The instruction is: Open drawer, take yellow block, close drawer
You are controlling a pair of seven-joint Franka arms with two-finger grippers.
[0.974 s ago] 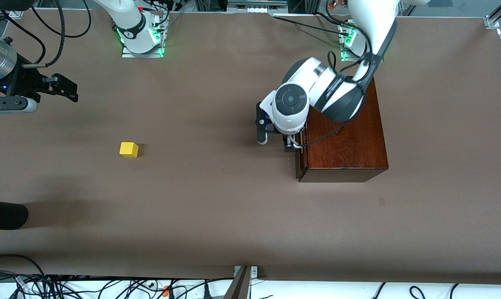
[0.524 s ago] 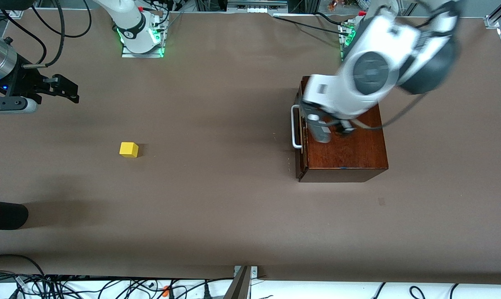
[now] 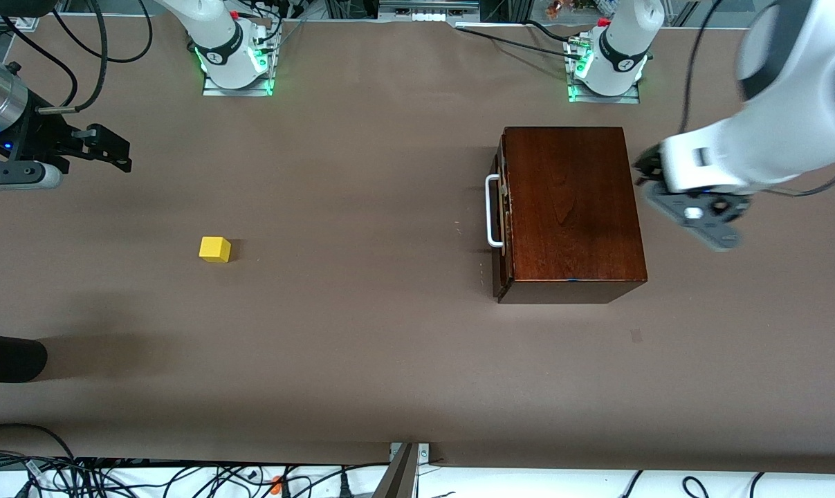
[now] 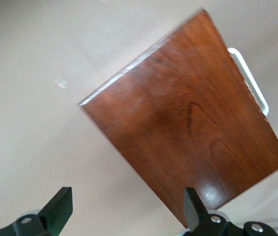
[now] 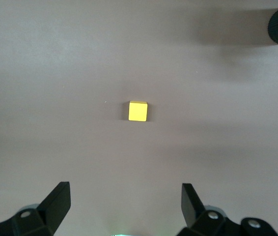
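Observation:
The yellow block (image 3: pixel 214 249) lies on the bare table toward the right arm's end, also seen in the right wrist view (image 5: pixel 138 111). The dark wooden box (image 3: pixel 569 207) stands toward the left arm's end. Its drawer (image 3: pixel 501 214) is pushed in, with only a thin pale strip showing at the front, and the white handle (image 3: pixel 491 211) is free. My left gripper (image 3: pixel 694 211) hangs open over the table beside the box, holding nothing; its wrist view shows the box top (image 4: pixel 193 123) and handle (image 4: pixel 249 78). My right gripper (image 3: pixel 116 152) waits open, high above the block.
A black rounded object (image 3: pixel 9 356) pokes in at the table's edge near the right arm's end, nearer the front camera than the block. Both arm bases (image 3: pixel 234 62) stand along the table edge farthest from the front camera. Cables run along the table's edge closest to that camera.
My left arm has lifted from the drawer handle and swung across the box top to the table beside it. The right arm, the block and the box have not moved.

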